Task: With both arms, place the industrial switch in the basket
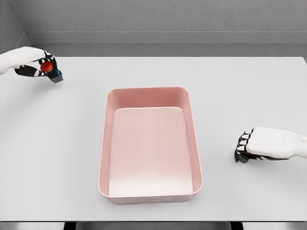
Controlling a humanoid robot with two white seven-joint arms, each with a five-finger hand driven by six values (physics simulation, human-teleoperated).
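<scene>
L hand (36,66) has its fingers closed round the industrial switch (49,70), red button showing, held at far left, well apart from the pink basket (102,143). Basket lies right & nearer the robot from the switch, long axis running near-to-far. R hand (247,147) sits low by basket's right side, fingers curled round another switch. Both clearly working hands.

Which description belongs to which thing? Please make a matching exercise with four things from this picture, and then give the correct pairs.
Things:
1. industrial switch
2. basket
3. left hand
4. right hand

Descriptions:
A. pink, nothing inside, at the table's middle
B. fingers curled round a second switch, at the right
C. red button on top, held at the far left
D. closed around the switch

Pairs: 1-C, 2-A, 3-D, 4-B
</scene>
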